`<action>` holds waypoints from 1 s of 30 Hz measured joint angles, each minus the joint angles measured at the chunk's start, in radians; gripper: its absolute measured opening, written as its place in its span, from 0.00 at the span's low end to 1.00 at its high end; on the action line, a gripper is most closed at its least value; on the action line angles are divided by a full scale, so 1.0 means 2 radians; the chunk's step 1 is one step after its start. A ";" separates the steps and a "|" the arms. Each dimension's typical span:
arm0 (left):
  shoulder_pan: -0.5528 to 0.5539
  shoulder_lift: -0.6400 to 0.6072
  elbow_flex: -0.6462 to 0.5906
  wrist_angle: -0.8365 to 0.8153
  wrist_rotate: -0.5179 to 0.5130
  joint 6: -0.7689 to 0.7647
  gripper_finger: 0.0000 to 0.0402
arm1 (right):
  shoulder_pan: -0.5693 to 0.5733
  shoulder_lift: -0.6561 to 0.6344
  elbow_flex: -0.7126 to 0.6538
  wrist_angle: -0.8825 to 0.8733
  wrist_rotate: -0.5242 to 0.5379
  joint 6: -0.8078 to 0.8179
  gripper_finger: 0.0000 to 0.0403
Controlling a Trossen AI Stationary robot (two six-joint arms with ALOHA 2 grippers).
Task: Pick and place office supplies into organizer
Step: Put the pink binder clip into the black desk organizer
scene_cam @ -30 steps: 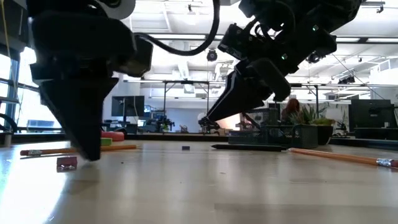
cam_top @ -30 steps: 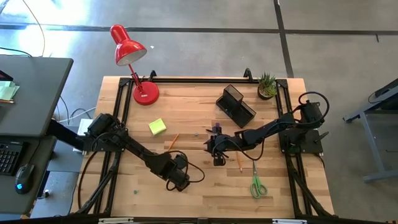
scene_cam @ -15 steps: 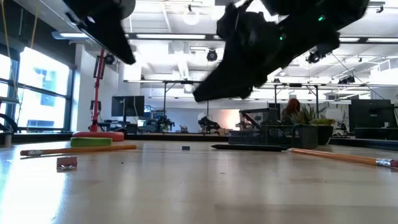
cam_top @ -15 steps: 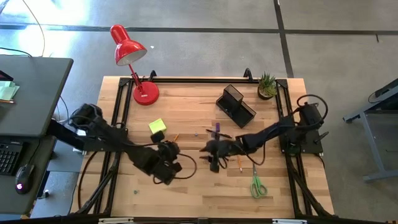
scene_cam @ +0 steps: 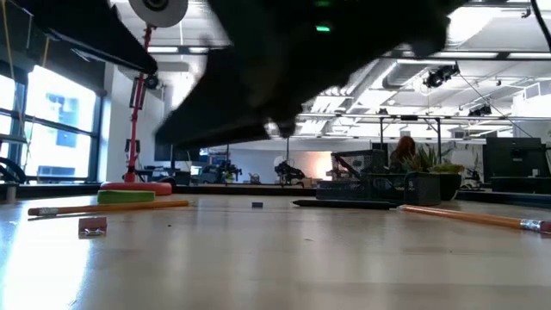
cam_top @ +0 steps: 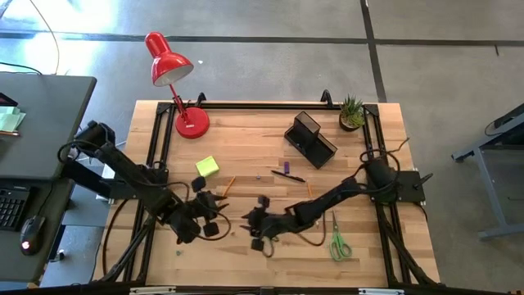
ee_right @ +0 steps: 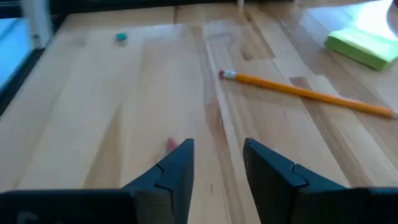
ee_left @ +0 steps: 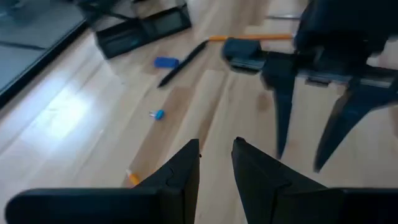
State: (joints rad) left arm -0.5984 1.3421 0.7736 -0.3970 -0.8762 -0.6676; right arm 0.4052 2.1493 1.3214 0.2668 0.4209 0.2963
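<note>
A yellow-green sticky-note block (cam_top: 206, 166) and an orange pencil (cam_top: 228, 186) lie flat left of centre. The dark pen (cam_top: 290, 175) and purple marker (cam_top: 282, 166) lie at mid-table, near the black mesh organizer (cam_top: 311, 138). Green-handled scissors (cam_top: 338, 243) and a second pencil (scene_cam: 473, 215) lie nearer the right. My left gripper (cam_top: 219, 216) hangs open above the near-left table, empty (ee_left: 216, 155). My right gripper (cam_top: 254, 229) faces it, also open and empty (ee_right: 217, 158); it shows in the left wrist view (ee_left: 298, 162).
A red desk lamp (cam_top: 168, 61) stands at the far left and a small potted plant (cam_top: 352, 112) at the far right. A tiny red piece (scene_cam: 92, 225) and other small bits (ee_left: 158, 114) lie on the wood. A black frame (cam_top: 262, 106) runs along the table's far edge.
My left gripper has lifted off the table beside the tiny red piece, drawn back toward the left edge and rolled; the piece stays where it was. My right gripper has swung from mid-table toward the near-left, low over the table. Both stay open.
</note>
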 joint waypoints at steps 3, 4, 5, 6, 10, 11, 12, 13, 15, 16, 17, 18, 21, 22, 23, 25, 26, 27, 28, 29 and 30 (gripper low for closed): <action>-0.002 -0.026 -0.023 0.025 0.020 0.031 0.21 | 0.000 0.029 0.065 -0.081 0.018 0.016 0.34; -0.002 -0.036 -0.031 0.035 0.025 0.040 0.21 | 0.000 0.041 0.087 -0.102 0.024 0.025 0.35; -0.003 -0.045 -0.039 0.040 0.024 0.050 0.21 | 0.000 0.050 0.106 -0.109 0.025 0.035 0.36; -0.005 -0.048 -0.045 0.058 0.024 0.061 0.21 | 0.001 0.056 0.120 -0.126 0.027 0.044 0.37; -0.017 -0.065 -0.076 0.133 0.031 0.112 0.21 | 0.001 0.089 0.172 -0.143 0.027 0.076 0.43; -0.020 -0.064 -0.080 0.164 0.035 0.125 0.21 | 0.001 0.098 0.185 -0.149 0.026 0.082 0.44; -0.019 -0.070 -0.089 0.176 0.037 0.135 0.21 | 0.000 0.111 0.200 -0.141 0.020 0.090 0.45; -0.020 -0.073 -0.097 0.180 0.035 0.148 0.21 | -0.001 0.117 0.208 -0.146 0.016 0.099 0.46; -0.022 -0.068 -0.106 0.224 0.038 0.164 0.21 | -0.001 0.131 0.225 -0.171 0.015 0.112 0.46; -0.020 -0.073 -0.114 0.231 0.031 0.176 0.21 | -0.001 0.140 0.235 -0.171 0.012 0.120 0.46; -0.019 -0.075 -0.120 0.234 0.018 0.188 0.21 | 0.000 0.143 0.238 -0.184 0.014 0.125 0.45; -0.018 -0.069 -0.121 0.253 0.014 0.197 0.21 | 0.002 0.144 0.241 -0.201 0.020 0.126 0.44; -0.011 -0.074 -0.128 0.263 0.016 0.211 0.21 | 0.004 0.152 0.252 -0.200 0.033 0.133 0.42; -0.012 -0.070 -0.126 0.280 0.023 0.215 0.21 | 0.008 0.152 0.253 -0.199 0.040 0.133 0.40; -0.009 -0.070 -0.124 0.285 0.038 0.217 0.21 | 0.009 0.152 0.256 -0.200 0.042 0.133 0.39; -0.007 -0.072 -0.127 0.287 0.045 0.221 0.21 | 0.012 0.152 0.259 -0.199 0.050 0.137 0.37; -0.007 -0.068 -0.125 0.299 0.060 0.222 0.21 | 0.015 0.152 0.259 -0.197 0.053 0.138 0.36; -0.005 -0.068 -0.124 0.298 0.075 0.221 0.21 | 0.016 0.152 0.259 -0.193 0.055 0.139 0.35; -0.003 -0.068 -0.125 0.293 0.078 0.220 0.21 | 0.018 0.153 0.258 -0.185 0.059 0.143 0.34; -0.003 -0.065 -0.126 0.297 0.081 0.219 0.21 | 0.022 0.153 0.255 -0.179 0.063 0.150 0.34; -0.003 -0.061 -0.125 0.304 0.089 0.212 0.21 | 0.024 0.153 0.255 -0.179 0.067 0.157 0.34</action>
State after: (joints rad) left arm -0.6052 1.2209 0.5232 0.2108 -0.6974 -0.2436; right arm 0.4527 2.4554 1.8307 -0.0910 0.5540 0.6094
